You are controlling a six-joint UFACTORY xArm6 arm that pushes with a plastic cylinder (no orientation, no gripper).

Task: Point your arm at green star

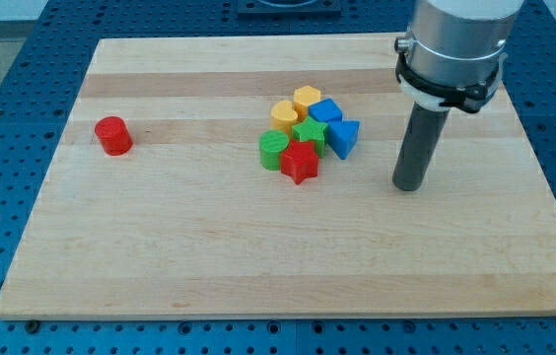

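The green star (309, 133) lies in the middle of a tight cluster of blocks near the board's centre. Around it are a red star (300, 162) below, a green cylinder (273, 150) to its left, a yellow block (284, 114) and a yellow hexagon (307, 99) above, a blue block (326, 111) at upper right and a blue triangle-like block (343, 137) to its right. My tip (409, 186) rests on the board to the right of the cluster, about a block's width past the blue triangle-like block and slightly lower.
A red cylinder (113, 135) stands alone at the view's left. The wooden board (258, 256) lies on a blue perforated table. The arm's grey body (453, 44) hangs over the board's upper right.
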